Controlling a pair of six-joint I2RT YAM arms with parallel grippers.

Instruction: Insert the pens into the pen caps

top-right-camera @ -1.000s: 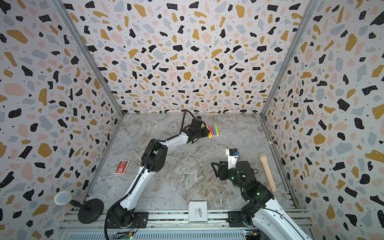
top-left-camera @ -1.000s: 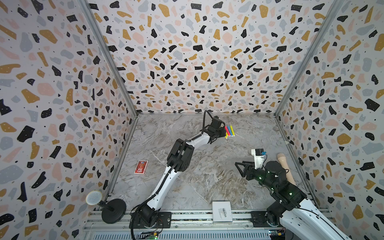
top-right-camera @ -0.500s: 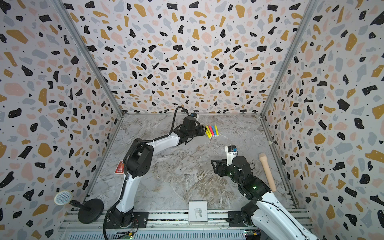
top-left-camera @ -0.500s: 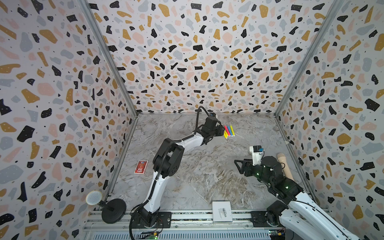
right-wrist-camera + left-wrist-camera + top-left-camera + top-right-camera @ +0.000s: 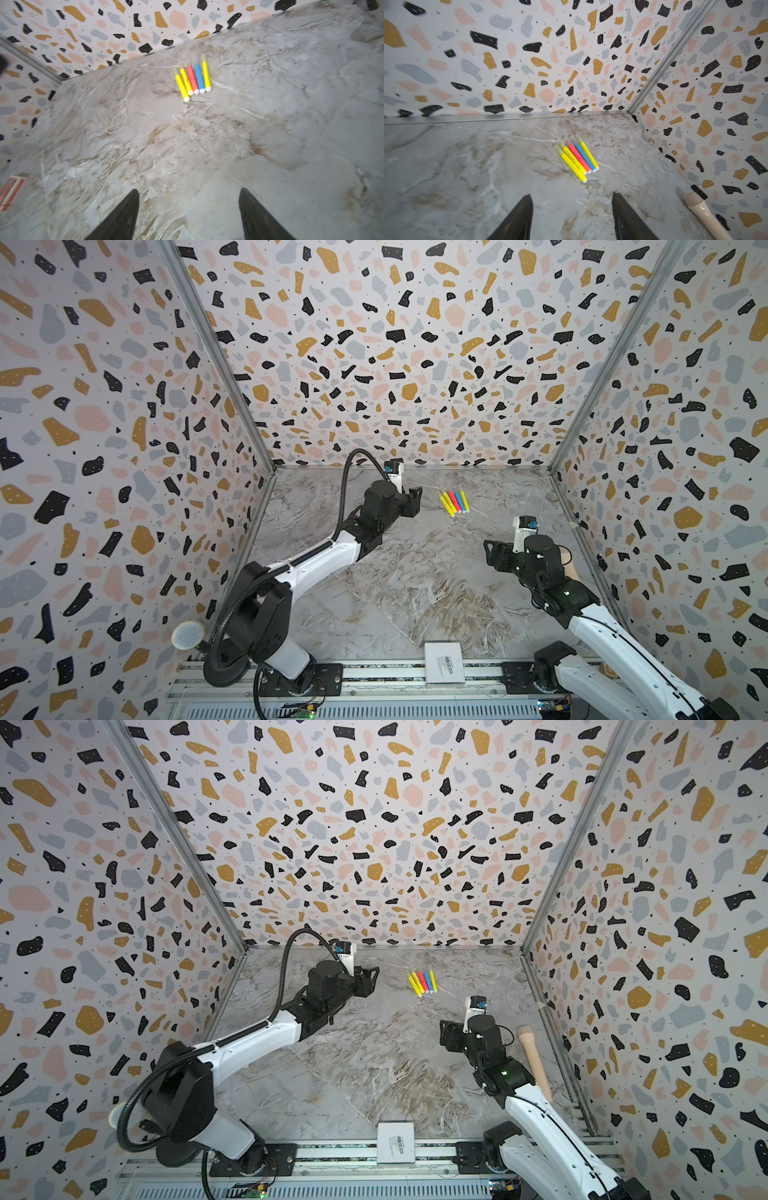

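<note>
Hovering empty, our left hand (image 5: 572,195) and right hand (image 5: 188,189) are each spread apart, clear of the pens (image 5: 576,159) lined up on the surface (image 5: 467,166) by the back wall. All look capped to us, so next we'd only check their seating.

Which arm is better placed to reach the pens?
Left, likely: the open left gripper is well above and to the left of the five short yellow, pink and blue pens; the right gripper is farther off.
</note>
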